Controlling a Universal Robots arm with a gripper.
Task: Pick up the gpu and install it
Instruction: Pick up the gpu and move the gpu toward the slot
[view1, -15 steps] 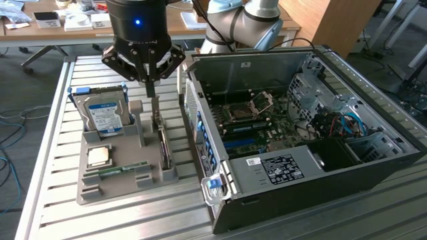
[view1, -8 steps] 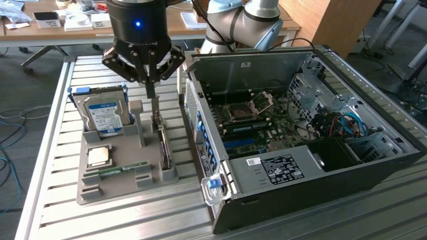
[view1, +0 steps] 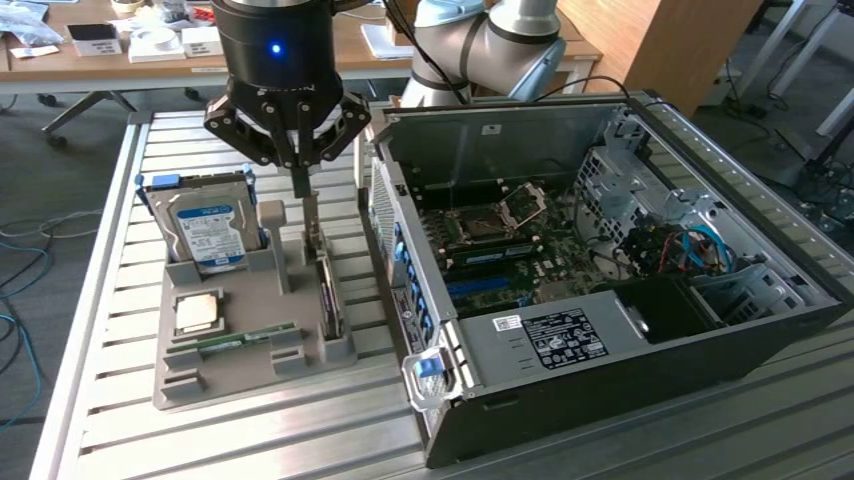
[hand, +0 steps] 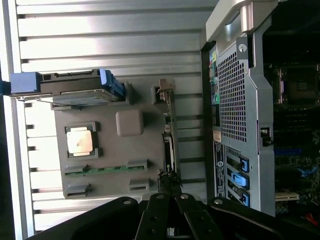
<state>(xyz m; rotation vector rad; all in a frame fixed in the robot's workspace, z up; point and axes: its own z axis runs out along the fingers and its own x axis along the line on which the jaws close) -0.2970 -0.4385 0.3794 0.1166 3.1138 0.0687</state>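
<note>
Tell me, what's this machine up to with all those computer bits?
A robot arm is working on fitting the gpu, a graphics card, into the open computer case. Its claw is closed and sits right over the card, which stands on edge in a slot of the grey parts tray. The claw does not pinch it yet. A hard drive stands in the same tray.

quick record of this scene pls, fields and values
pincer: shut above the gpu's top edge
gpu: standing on edge in a slot of the grey holder, not installed
also in holder: hard drive, cpu, ram strip
pc case: side open, at the exterior view's right of the holder
</note>
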